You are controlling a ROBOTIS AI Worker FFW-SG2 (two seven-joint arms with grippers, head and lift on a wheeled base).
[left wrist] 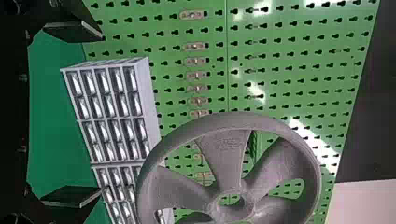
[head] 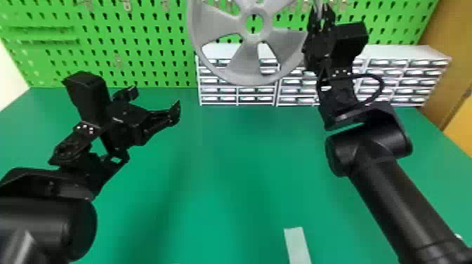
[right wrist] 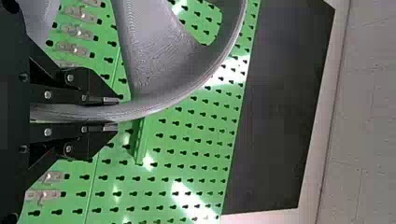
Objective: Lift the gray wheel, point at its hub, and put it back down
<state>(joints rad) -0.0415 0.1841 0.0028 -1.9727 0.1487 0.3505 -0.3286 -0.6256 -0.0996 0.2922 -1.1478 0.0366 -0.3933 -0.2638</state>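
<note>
Perhaps the gray wheel [head: 246,63], held above the bench [head: 238,168] by the right gripper [right wrist: 116,114], jaws pinching its rim [right wrist: 140,108], could be twisted loose if nudged by the left gripper [head: 155,100], jaws spread.

Bright light filled the head view — soft, dark shadows lay across the green table [head: 224,196], and a pale sheen marked the left arm [head: 52,224] — while white glare streaked the pegboard [left wrist: 281,43] in the 2 wrist views.
</note>
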